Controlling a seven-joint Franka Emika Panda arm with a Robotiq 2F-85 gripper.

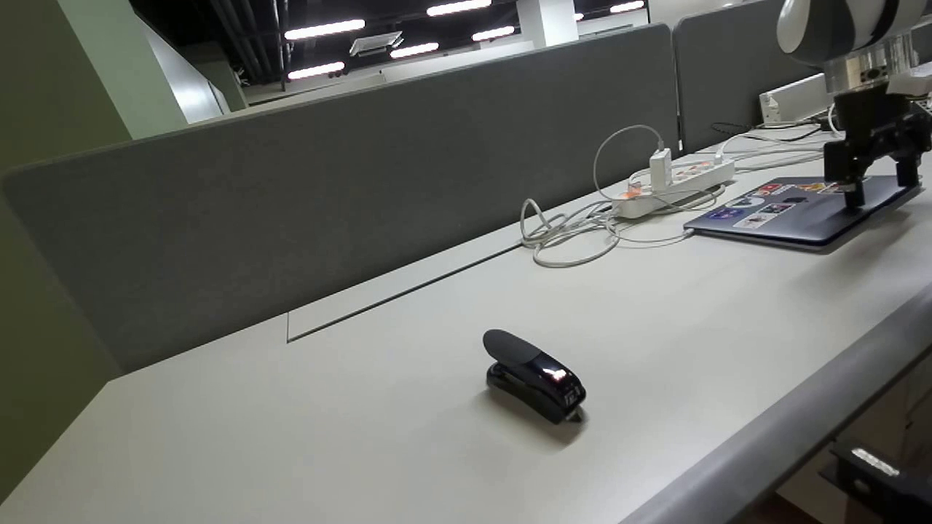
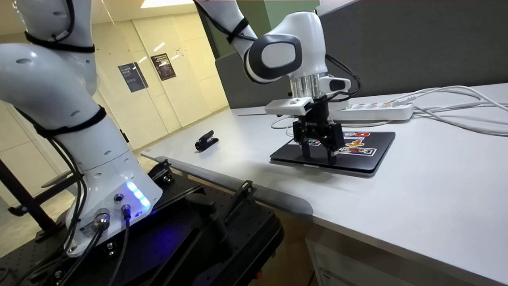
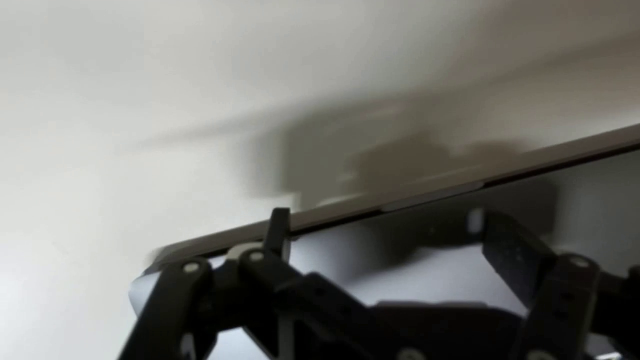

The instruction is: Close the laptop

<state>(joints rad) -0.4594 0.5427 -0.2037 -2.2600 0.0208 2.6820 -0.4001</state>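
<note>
A thin dark grey laptop (image 1: 808,218) lies folded on the pale tabletop (image 1: 364,407).
Near the laptop's front edge the jaws stand spread, holding nothing; whether they touch its flat, stickered lid (image 2: 353,162), I cannot tell. That stance would suit pressing rather than grasping; closing looks all but finished. Behind the laptop sits a white plastic power strip (image 2: 373,114), likely to feed its white cable (image 1: 688,231); a glossy black stapler (image 1: 535,378) stands well apart from the laptop, out of the way.
</note>
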